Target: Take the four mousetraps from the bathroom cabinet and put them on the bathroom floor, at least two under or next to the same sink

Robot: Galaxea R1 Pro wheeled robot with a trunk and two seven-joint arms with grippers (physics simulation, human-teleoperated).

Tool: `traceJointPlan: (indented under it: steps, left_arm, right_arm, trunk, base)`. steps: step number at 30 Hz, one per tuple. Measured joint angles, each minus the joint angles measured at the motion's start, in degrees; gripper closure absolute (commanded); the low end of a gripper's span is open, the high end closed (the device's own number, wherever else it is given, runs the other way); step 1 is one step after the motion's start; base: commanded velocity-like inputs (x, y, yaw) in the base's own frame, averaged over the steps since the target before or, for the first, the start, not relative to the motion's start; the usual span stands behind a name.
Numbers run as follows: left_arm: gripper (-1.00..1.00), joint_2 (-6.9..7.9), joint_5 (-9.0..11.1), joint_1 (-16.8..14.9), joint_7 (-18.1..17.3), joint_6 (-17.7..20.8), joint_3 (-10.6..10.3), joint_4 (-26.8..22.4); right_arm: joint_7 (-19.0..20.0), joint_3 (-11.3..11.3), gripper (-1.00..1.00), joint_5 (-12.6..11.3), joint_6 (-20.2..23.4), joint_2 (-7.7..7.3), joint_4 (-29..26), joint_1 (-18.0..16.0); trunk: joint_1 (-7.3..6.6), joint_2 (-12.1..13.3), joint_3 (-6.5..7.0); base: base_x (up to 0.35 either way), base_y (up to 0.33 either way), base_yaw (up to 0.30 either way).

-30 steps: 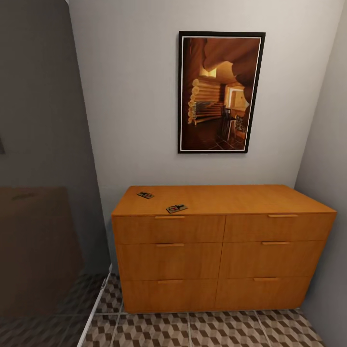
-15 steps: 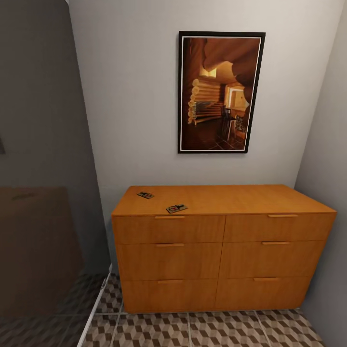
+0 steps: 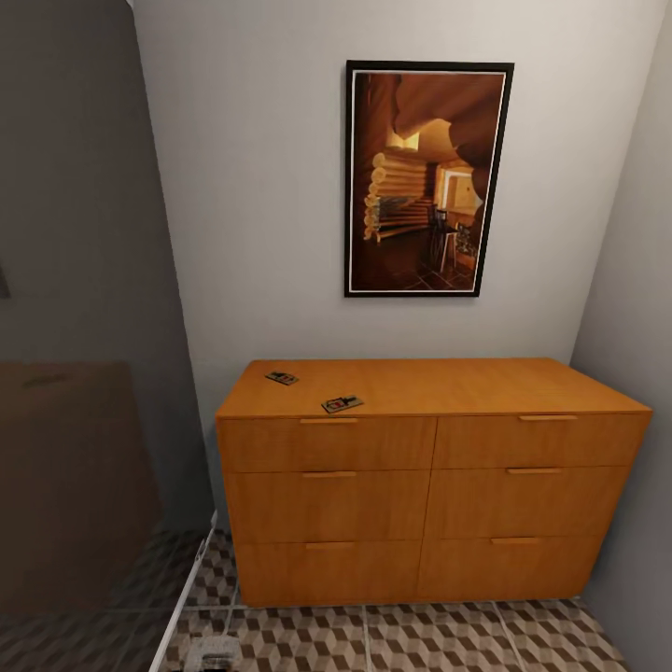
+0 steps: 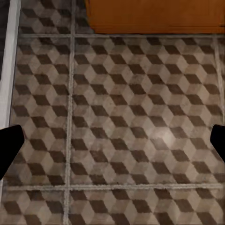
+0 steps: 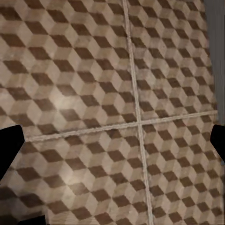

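Head view: I log the cabinet [image 3: 429,476], orange-brown with six drawers, against the pale wall in a corner. Two mousetraps lie on its top: one [image 3: 282,378] near the left edge, towards the back; the other [image 3: 342,404] close to the front edge, left of centre; the pair sit apart. A framed picture [image 3: 427,178] hangs above. The bathroom floor [image 3: 420,639] of cube-pattern tile runs along the cabinet's foot. A pale grey object [image 3: 217,651] at the lower edge I cannot identify.

Left wrist view: I see tile and the cabinet's base [image 4: 154,16]. The left gripper [image 4: 112,143] is spread wide, dark fingertips [image 4: 9,145] at the frame's sides, nothing between.

Right wrist view: tile with crossing grout lines. The right gripper [image 5: 112,143] is likewise spread, fingertips [image 5: 9,145] far apart, empty.
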Motion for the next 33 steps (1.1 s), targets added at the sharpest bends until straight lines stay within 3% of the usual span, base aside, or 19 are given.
traceJointPlan:
  steps: [8,14,23,27,33]
  left_arm:
    - [-1.00,0.39,-0.1,0.0,0.0,5.7,-0.1,-11.4]
    - [-1.00,0.44,-0.1,0.0,0.0,9.7,-0.1,-18.7]
    - [-1.00,0.37,-0.4,0.0,0.0,19.2,-0.2,-32.8]
    - [-1.00,0.30,-0.5,0.0,0.0,25.2,-0.2,-41.3]
    - [-1.00,0.21,-0.5,0.0,0.0,28.3,-0.2,-46.6]
  right_arm:
    - [0.7,2.2,-1.00,-0.1,1.5,0.60,-8.2,0.0]
    - [2.9,3.7,-1.00,-0.3,5.6,0.68,-14.0,0.0]
    - [10.2,5.0,-1.00,-0.5,16.3,0.77,-29.2,0.0]
    - [14.4,5.3,-1.00,-0.7,24.9,0.79,-40.1,0.0]
    - [16.8,7.1,-1.00,-0.7,31.2,0.70,-48.4,0.0]
  trunk:
    - [0.00,0.0,0.00]
    - [0.00,0.0,0.00]
    - [0.00,0.0,0.00]
    - [0.00,0.0,0.00]
    - [0.00,0.0,0.00]
  base:
    - [0.000,0.000,0.000]
    - [0.000,0.000,0.000]
    - [0.000,0.000,0.000]
    - [0.000,0.000,0.000]
    - [0.000,0.000,0.000]
